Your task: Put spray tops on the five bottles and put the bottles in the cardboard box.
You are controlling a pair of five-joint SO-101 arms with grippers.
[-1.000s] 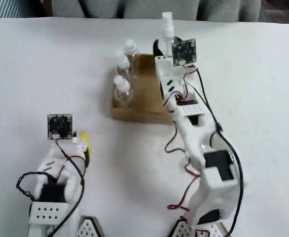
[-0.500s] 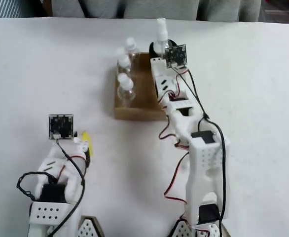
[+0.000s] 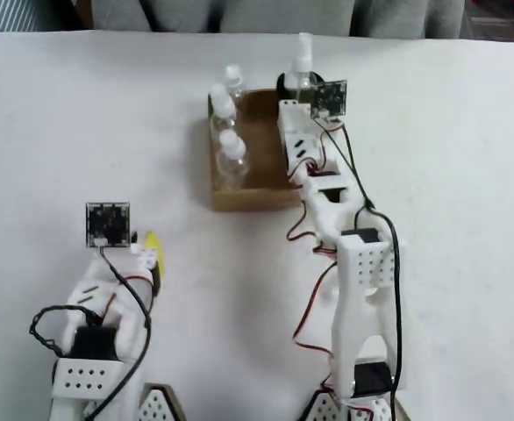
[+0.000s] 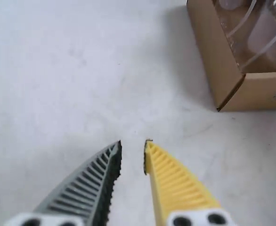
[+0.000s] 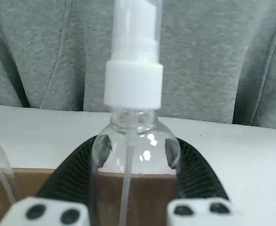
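Right tool (image 5: 135,147) is closed on the body of a spray-topped bottle (image 5: 133,84), held upright at the far right corner of the cardboard box (image 3: 250,195). Left tool (image 4: 132,151) is slightly parted and empty above the counter (image 4: 58,70). Since a second ago the box has slid slightly rightward; three other bottles (image 3: 223,107) stand along its left wall.

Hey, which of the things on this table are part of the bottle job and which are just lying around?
Job: cardboard box; three bottles with tops standing in it; a fourth topped bottle, gripped by the right hand at the box's far corner.
Just there: left hand, open and empty; white table; grey cushions behind.
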